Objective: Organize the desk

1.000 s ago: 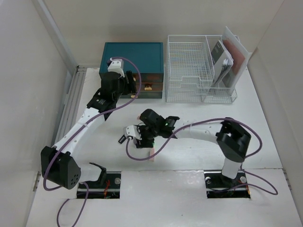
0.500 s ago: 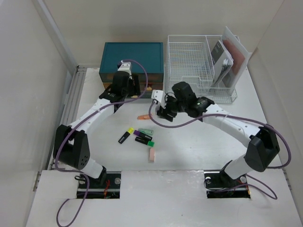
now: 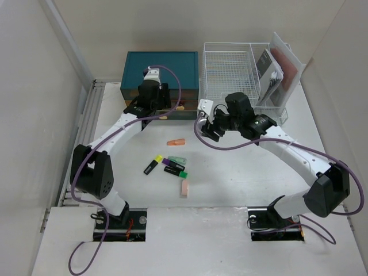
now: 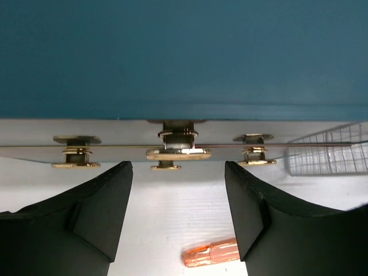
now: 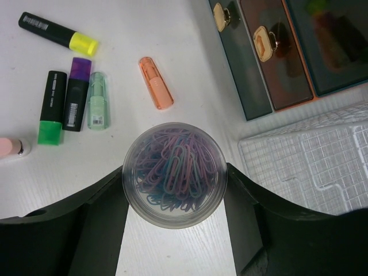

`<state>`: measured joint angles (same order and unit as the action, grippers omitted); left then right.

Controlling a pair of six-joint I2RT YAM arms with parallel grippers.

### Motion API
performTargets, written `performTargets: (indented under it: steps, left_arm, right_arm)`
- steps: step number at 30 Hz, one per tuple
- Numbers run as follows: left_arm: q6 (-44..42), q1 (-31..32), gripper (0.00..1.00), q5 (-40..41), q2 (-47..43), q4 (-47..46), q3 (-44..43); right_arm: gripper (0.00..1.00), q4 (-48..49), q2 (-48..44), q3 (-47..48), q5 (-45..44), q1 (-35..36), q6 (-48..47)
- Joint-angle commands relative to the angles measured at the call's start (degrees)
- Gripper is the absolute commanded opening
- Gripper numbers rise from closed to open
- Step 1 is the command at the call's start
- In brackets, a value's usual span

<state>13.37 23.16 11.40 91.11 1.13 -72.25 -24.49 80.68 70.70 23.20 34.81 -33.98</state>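
— White matte tabletop is seen from above: the desk point(image 3: 241, 172) fills the enclosure floor, with 2 cut-outs at its near edge where the arm bases are bolted. How is the left arm posed?
— It is stretched far forward to the teal drawer box point(image 3: 162, 63) at the back. The left gripper point(image 4: 177, 168) is spread wide and levelled at the box front; a gold handle point(image 4: 178, 154) is framed between the jaws, not gripped.
— And the right?
— It is bent at the elbow and reached leftward, before the wire-mesh rack point(image 3: 230, 80). The right gripper point(image 5: 175, 172) is pointed downward and clamped on a clear jar of paper clips point(image 5: 174, 184); the jar is held clear of the desk. An orange marker point(image 5: 155, 83) is seen just beyond it, and 5 more markers point(image 3: 168, 164) are scattered mid-desk.
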Motion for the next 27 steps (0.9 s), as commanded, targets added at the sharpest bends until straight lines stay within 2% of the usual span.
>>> performTargets:
  steps: [1, 8, 13, 16, 17, 19, 27]
  left_arm:
    - [-0.97, -0.04, 0.62, 1.96, 1.08, -1.92, -3.25]
    - [-1.5, -0.04, 0.6, 3.19, 3.46, -1.39, -6.94]
    - [-2.64, -0.04, 0.46, 4.33, 3.99, -0.34, -8.35]
    - [-2.64, -0.04, 0.34, 4.95, 3.99, -0.33, -8.35]
    - [-2.64, -0.04, 0.26, 4.95, 3.99, -0.33, -8.35]
    - [-2.12, -0.04, 0.2, 4.95, 3.46, -0.33, -6.86]
    - [-0.89, 1.19, 0.16, 4.16, -4.35, -0.86, 2.46]
  right_arm:
    - [0.0, 2.08, -2.55, 1.99, 2.81, -1.06, 1.19]
    - [0.0, 2.61, -2.55, 1.46, 3.34, -1.58, 1.19]
    - [0.0, 2.61, -2.55, 1.46, 3.34, -1.58, 1.72]
    - [0.0, 2.61, -2.55, 1.46, 3.34, -2.11, 1.72]
    - [0.0, 2.61, -3.07, 1.46, 3.34, -2.11, 1.72]
    - [0.0, 3.13, -3.08, 1.46, 3.34, -2.11, 2.24]
    - [0.0, 10.6, -3.6, 2.86, -7.46, -2.64, 9.01]
